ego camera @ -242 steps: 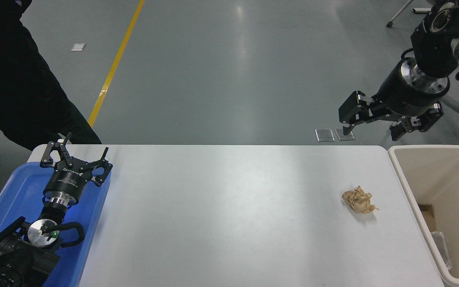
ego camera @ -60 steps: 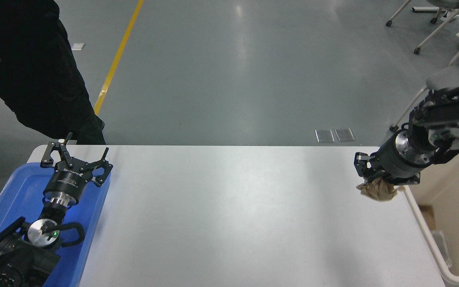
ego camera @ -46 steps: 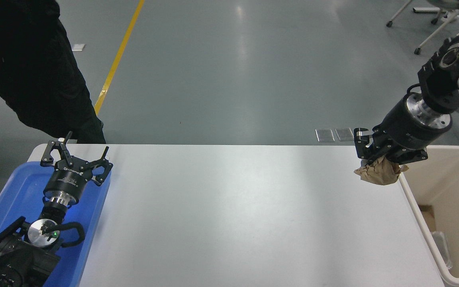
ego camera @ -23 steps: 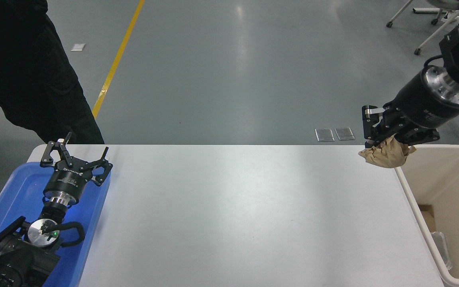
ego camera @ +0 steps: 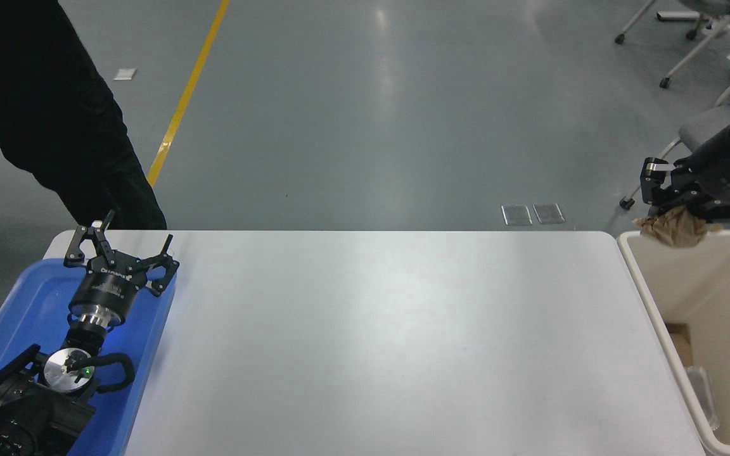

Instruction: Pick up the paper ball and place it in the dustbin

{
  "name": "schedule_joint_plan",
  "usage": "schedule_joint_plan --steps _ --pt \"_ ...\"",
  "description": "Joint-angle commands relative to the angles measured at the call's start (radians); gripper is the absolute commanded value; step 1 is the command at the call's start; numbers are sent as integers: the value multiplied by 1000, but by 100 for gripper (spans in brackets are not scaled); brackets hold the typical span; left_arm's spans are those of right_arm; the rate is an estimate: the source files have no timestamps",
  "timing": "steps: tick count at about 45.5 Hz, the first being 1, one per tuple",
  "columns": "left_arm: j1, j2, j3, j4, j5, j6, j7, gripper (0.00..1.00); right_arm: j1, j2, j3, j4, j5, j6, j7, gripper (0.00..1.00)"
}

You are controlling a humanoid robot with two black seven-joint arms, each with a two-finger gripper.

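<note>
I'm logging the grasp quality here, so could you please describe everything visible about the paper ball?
The paper ball is a small tan-brown wad of crumpled kraft paper, lumpy, with a pointed flap sticking out to the left. It hangs in the air, pinched from above by the right gripper, over the far rim of the dustbin. It touches neither the bin nor the table.

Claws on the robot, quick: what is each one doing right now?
Left claw: open, empty, parked over the blue tray.
Right claw: closed on the paper ball, at the dustbin's far rim.
</note>
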Motion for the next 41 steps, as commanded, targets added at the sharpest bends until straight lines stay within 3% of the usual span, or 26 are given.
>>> schedule_joint_plan --steps 1,16,27,41 --pt "0 0 -1 0 0 0 0 99 -368 -60 106 -257 -1 -223 3 0" --pt "0 0 -1 0 0 0 0 99 -816 -86 401 -567 -4 -324 8 0" --pt "0 0 -1 0 0 0 0 99 -999 24 438 -760 -5 -415 60 0" --pt "0 0 -1 0 0 0 0 99 -1092 69 596 -832 -25 -433 62 0"
